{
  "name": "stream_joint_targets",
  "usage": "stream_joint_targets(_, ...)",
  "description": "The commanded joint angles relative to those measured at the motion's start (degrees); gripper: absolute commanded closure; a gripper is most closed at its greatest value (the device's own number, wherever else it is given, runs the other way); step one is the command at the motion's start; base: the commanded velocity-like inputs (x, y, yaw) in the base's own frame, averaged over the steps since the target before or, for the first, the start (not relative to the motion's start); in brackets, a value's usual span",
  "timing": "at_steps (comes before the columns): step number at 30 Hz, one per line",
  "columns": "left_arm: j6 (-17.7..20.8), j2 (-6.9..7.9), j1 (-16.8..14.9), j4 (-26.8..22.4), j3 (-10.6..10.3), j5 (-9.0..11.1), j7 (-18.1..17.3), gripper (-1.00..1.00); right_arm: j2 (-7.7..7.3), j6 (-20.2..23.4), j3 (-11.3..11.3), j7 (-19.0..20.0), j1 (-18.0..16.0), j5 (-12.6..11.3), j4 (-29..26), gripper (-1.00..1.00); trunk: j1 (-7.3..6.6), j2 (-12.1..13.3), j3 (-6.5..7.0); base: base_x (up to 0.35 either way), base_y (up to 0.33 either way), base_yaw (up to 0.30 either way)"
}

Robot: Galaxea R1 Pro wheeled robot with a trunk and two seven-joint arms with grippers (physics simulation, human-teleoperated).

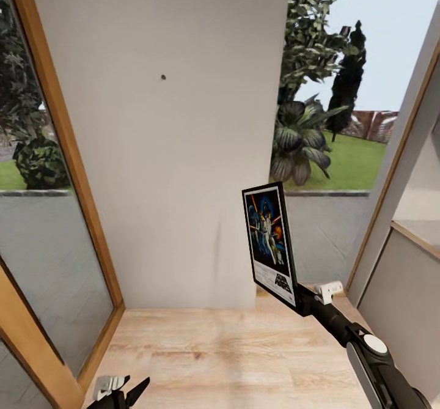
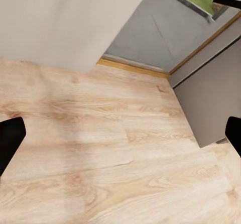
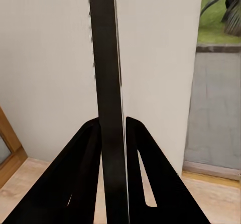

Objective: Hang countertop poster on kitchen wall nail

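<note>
Pale wood floor (image 1: 232, 354) runs to a plain off-white wall panel (image 1: 165, 201) set between glazed openings. Nearest, at the floor's near left edge, the left gripper (image 1: 122, 390) is held low with fingers spread and nothing between them. Further on, the right gripper (image 1: 304, 301) is pinched on the poster (image 1: 269, 241) at its bottom corner; the poster is carried upright in the air, short of the wall and edge-on to the wrist camera (image 3: 108, 108). It is judged light, stiff and thin, so a corner grip may let it swing; a firm edge hold is advised. Farthest, the nail (image 1: 163, 77) sits high on the wall.
</note>
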Motion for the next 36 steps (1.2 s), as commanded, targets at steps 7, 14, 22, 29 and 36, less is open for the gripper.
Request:
stream_joint_targets(7, -0.2, 0.04, -0.1, -0.1, -0.5, 0.6, -0.1, -1.00, 0.00, 0.2, -0.1, 0.5, 0.0, -0.7, 0.0, 1.00, 0.06, 0.0, -0.03, 0.337, 0.000, 0.000)
stream_joint_targets(14, -0.2, 0.23, 3.4, -0.1, 3.2, 0.6, -0.3, -1.00, 0.02, 0.4, 0.0, 0.7, 0.0, -0.9, -0.3, 1.00, 0.06, 0.0, -0.03, 0.118, 0.000, 0.000)
stream_joint_targets(22, -0.2, 0.14, 12.3, 4.6, 13.1, 0.6, -0.8, -1.00, 0.48, 11.7, 8.0, 0.9, 0.0, -1.3, -12.9, 1.00, 0.06, 0.0, -0.03, 0.002, 0.000, 0.000)
stream_joint_targets(29, -0.2, 0.10, 13.0, 4.9, 13.2, 0.6, -0.9, -1.00, 2.40, 16.9, 9.5, 0.9, -0.3, -1.4, -19.1, 1.00, 0.06, 0.0, -0.03, 0.000, 0.000, 0.000)
stream_joint_targets(36, -0.2, 0.02, 13.1, 4.9, 13.1, 0.6, -0.8, -1.00, 6.04, 29.7, 10.7, 8.9, -11.3, -4.4, -21.2, 1.00, 0.06, 0.0, -0.03, 0.000, 0.000, 0.000)
